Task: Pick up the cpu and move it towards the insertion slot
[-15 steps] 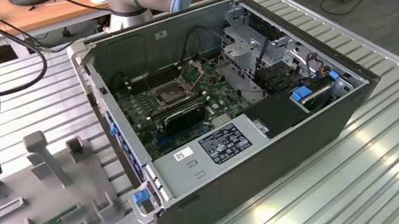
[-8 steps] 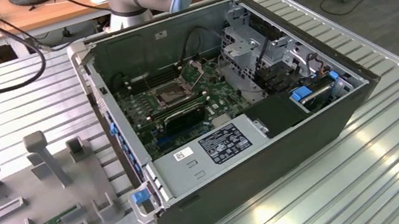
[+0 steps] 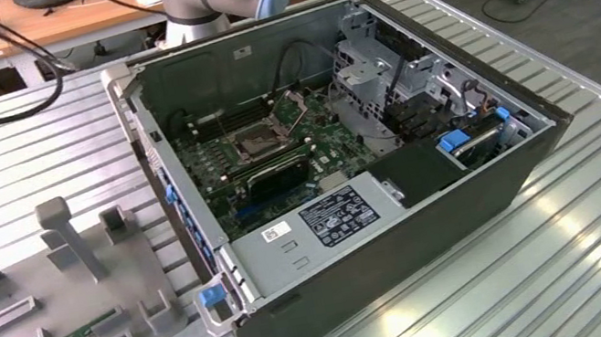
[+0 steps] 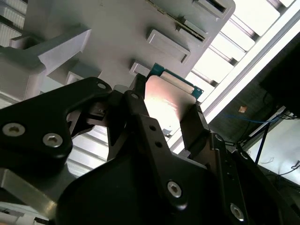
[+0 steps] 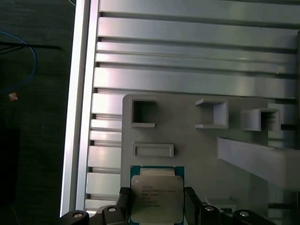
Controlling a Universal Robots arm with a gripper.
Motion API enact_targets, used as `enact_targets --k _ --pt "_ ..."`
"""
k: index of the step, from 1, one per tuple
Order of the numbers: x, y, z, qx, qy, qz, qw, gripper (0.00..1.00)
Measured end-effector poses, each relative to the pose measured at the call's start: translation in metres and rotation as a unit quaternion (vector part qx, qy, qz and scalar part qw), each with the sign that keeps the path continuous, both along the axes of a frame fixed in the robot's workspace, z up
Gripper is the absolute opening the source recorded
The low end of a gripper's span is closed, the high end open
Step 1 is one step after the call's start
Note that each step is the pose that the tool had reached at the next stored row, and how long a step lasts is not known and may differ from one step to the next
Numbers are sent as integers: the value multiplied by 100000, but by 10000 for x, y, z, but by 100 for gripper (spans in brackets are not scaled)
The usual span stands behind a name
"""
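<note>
Silver-grey cpu sitting clamped between black gripper fingers, at grey fixture plate; insertion slot lying well apart, 2 o'clock from plate in exterior view.

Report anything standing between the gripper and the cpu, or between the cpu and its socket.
Nothing separates them: the black gripper clasps the silver-topped square cpu. Toward the bracket-framed dark square insertion slot, the open grey computer case's side wall rises between.
</note>
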State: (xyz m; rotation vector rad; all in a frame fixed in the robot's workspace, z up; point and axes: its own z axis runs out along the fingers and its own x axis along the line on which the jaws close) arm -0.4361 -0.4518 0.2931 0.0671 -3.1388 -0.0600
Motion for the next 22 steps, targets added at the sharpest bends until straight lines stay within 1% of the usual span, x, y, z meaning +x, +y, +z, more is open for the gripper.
enact_targets --k 12,15,19,22 --pt "0 0 283 -1 -1 1 100000 55" --pt "0 0 345 -1 -1 -1 100000 55" --pt "0 0 404 -1 -1 -1 100000 55" --pt "0 0 411 8 -14 0 100000 55"
